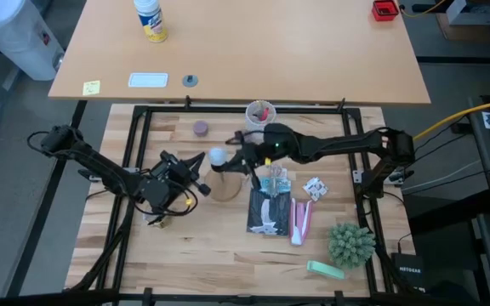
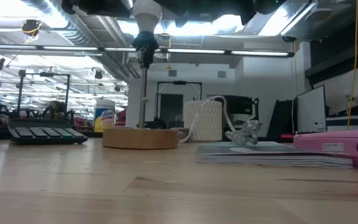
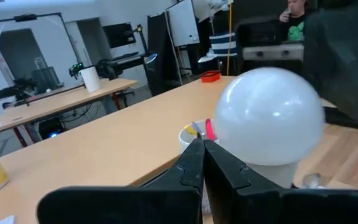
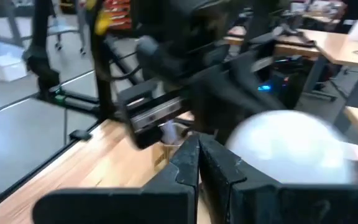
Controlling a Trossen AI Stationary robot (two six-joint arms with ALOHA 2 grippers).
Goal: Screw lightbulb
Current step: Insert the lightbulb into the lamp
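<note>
Your left gripper sits near table centre, fingers pressed fully together with nothing between them; in its wrist view the dark fingertips meet just in front of the small white frosted, pear-shaped lightbulb. Your right gripper comes in from 3 o'clock, likewise closed tight and empty, its tip just beside the bulb.

From above, the lightbulb sits between the two grippers, over the round wooden disc stand. In the low view it stands base-down on top of the thin black socket post; you cannot tell how far it is threaded in.

At 1 o'clock of the bulb, near the far table edge, a white cup with red items. At 10 o'clock, a small purple disc. At 4 o'clock, a dark booklet with a pink stapler-like tool just beside it. Further toward 4 o'clock, a spiky green ball plant.
</note>
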